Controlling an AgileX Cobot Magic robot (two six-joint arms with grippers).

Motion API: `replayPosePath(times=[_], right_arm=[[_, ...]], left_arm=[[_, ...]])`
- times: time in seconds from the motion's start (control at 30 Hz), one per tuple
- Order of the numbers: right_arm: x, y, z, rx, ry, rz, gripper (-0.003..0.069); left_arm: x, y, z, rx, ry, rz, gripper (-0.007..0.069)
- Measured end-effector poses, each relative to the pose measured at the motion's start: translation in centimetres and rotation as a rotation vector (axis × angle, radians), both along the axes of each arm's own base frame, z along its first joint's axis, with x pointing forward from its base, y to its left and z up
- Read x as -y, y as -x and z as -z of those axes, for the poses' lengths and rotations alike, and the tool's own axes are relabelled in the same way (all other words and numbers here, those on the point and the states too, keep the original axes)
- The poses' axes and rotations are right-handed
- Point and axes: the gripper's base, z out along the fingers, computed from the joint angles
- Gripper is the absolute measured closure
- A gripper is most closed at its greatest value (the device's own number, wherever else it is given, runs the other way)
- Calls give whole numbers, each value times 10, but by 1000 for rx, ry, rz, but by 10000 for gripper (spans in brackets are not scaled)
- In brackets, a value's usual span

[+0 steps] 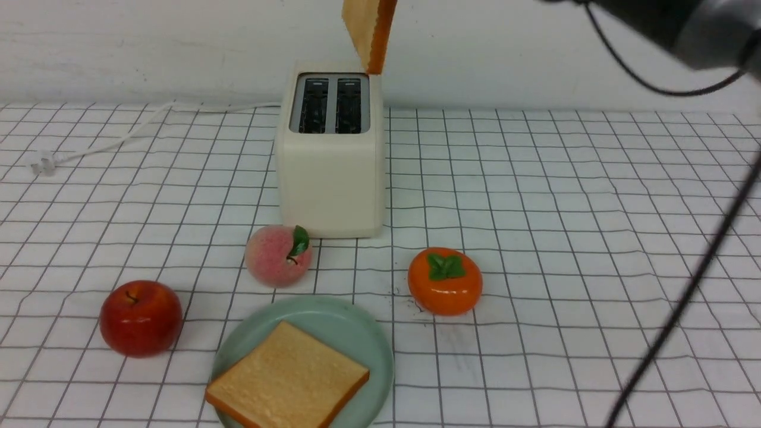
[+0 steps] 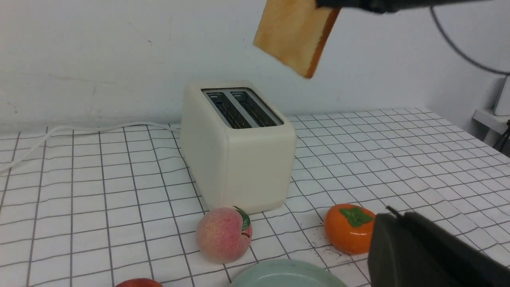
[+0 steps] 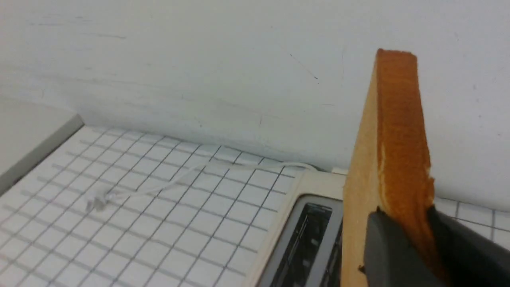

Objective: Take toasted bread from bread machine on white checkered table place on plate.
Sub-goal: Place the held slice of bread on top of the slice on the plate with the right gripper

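holding toast (image 3: pixel 400 131), right jaws (image 3: pixel 402 231) clamp it above the empty toaster (image 1: pixel 331 178); left jaws (image 2: pixel 392 215) together; plate (image 1: pixel 377 368) holds bread (image 1: pixel 291 377).

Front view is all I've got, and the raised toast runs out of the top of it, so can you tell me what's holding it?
Observer: The right gripper; the right wrist view shows its jaws on either side of the toast.
Operator: Okay, and the other gripper? I don't see it anywhere.
Observer: The left gripper shows in the left wrist view, and it's shut.
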Motion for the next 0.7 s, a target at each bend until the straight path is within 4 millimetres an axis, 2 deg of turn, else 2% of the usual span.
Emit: replayPosePath(times=[0.03, 0.1, 0.17, 0.27, 0.33, 0.4, 0.53, 0.57, 0.63, 0.7], right_arm=[[10, 23, -14, -41, 72, -59, 568], [23, 48, -24, -120, 158, -148, 568], [38, 67, -24, -225, 211, -237, 568], [55, 81, -15, -343, 218, -340, 568], [63, 88, -1, -404, 183, -437, 568], [60, 93, 17, -465, 134, -521, 568], [40, 94, 63, -538, -10, -673, 568], [39, 94, 66, -541, -18, -677, 568], [26, 86, 98, -572, -106, -699, 568], [16, 78, 121, -600, -161, -708, 568]], left_arm=[[0, 0, 1, -12, -4, 5, 638], [1, 1, 3, -31, -12, 14, 638], [2, 1, 5, -54, -20, 24, 638], [3, 2, 7, -77, -29, 34, 638], [3, 3, 9, -98, -37, 43, 638], [4, 4, 12, -127, -48, 56, 638], [5, 5, 16, -166, -62, 73, 638], [5, 5, 16, -168, -63, 74, 638], [5, 6, 17, -180, -68, 79, 638], [6, 6, 18, -186, -70, 82, 638]])
